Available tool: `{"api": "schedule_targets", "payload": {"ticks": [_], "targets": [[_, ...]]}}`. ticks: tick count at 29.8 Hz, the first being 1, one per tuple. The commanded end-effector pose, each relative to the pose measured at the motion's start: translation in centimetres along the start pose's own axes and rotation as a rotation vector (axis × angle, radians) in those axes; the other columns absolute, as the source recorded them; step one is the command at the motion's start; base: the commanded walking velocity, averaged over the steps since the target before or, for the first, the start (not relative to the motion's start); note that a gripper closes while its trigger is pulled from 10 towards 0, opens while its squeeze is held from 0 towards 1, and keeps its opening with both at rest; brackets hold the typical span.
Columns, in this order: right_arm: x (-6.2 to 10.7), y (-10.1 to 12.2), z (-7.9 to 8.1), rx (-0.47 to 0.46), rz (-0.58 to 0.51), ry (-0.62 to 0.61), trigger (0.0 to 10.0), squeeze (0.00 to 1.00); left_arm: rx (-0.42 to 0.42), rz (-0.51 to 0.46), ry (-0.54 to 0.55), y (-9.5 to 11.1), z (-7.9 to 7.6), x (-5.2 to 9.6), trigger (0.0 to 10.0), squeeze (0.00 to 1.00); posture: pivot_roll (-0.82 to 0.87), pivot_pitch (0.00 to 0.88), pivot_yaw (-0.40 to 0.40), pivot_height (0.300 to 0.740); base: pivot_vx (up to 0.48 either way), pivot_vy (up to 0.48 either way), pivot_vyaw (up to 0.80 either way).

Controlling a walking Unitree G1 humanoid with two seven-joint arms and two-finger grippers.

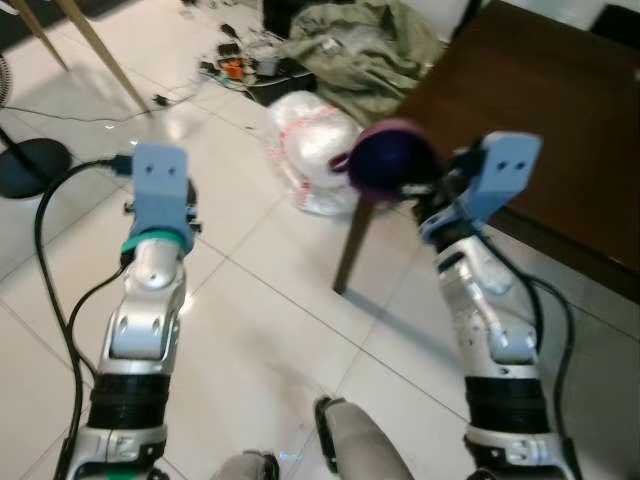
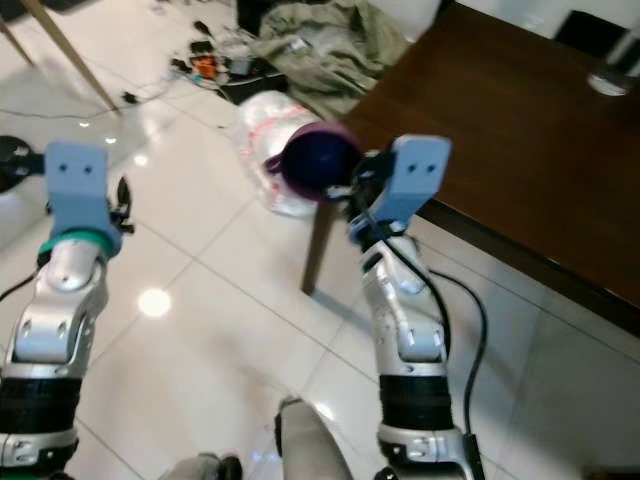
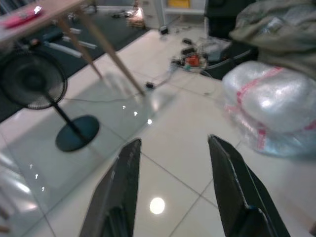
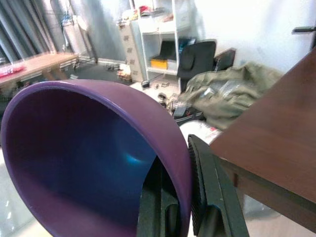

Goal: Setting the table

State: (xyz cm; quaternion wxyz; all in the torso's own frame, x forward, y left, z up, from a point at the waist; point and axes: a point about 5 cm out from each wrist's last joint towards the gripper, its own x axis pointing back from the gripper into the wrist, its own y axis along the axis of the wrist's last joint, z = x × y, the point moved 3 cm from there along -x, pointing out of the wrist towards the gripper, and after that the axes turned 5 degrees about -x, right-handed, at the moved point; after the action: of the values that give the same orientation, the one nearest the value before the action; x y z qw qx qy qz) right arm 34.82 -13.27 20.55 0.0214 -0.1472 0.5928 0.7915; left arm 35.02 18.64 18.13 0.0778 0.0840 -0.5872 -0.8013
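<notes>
Right gripper (image 4: 183, 197): one, clamped on the rim of one purple bowl (image 4: 84, 158), one black finger (image 4: 217, 197) outside the wall and one inside. I hold the bowl tipped on its side in the air, just beside the near corner of the table (image 2: 520, 150) and not on it; its open mouth faces back toward the arm.

Left gripper (image 3: 173, 187): one, two fingers (image 3: 118, 192) spread apart with nothing between them, raised over bare floor (image 1: 260, 340).

Arms: two, silver, each with a blue block at the wrist, both stretched forward.

Table: one, dark brown wood. I count one leg (image 1: 352, 245) in sight, standing on the tiles. One small pale object (image 2: 610, 78) lies near the far edge, too blurred for me to name.

On the floor beyond the table corner: one white plastic bag (image 1: 315, 160) with red markings; one heap of olive cloth (image 1: 375, 50) behind it; one scatter of small items and cables (image 1: 235, 65), too blurred to count.

Off to my left: one standing fan (image 3: 37, 81) on a round dark base, and two slanted pale wooden legs (image 3: 121, 64) of another table.
</notes>
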Motion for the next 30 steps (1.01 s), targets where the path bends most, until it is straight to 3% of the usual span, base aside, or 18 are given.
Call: {"api": "schedule_targets", "payload": {"ticks": [1,25,28,30], "targets": [[-0.1,0.0,0.9,-0.014,-0.004,0.024,10.0,0.00,-0.010,0.023,0.022,-0.8,0.8,0.2,10.0,0.00,-0.07,0.083,0.029,0.740,0.480,0.000,0.79],[-0.3,0.2,2.3,-0.053,-0.017,0.095,10.0,0.00,-0.013,0.017,0.026,-0.8,0.8,0.1,10.0,0.00,-0.06,0.073,0.028,0.740,0.480,0.000,0.00],[-0.4,0.0,2.3,-0.048,-0.011,0.095,10.0,0.00,-0.014,0.016,0.029,-0.8,0.9,0.2,10.0,0.00,-0.06,0.073,0.028,0.740,0.480,0.000,0.00],[-0.4,-0.4,1.4,-0.026,0.006,0.053,10.0,0.00,-0.020,0.013,0.023,-0.8,0.9,0.3,10.0,0.00,-0.05,0.067,0.026,0.740,0.480,0.000,0.00]]}}
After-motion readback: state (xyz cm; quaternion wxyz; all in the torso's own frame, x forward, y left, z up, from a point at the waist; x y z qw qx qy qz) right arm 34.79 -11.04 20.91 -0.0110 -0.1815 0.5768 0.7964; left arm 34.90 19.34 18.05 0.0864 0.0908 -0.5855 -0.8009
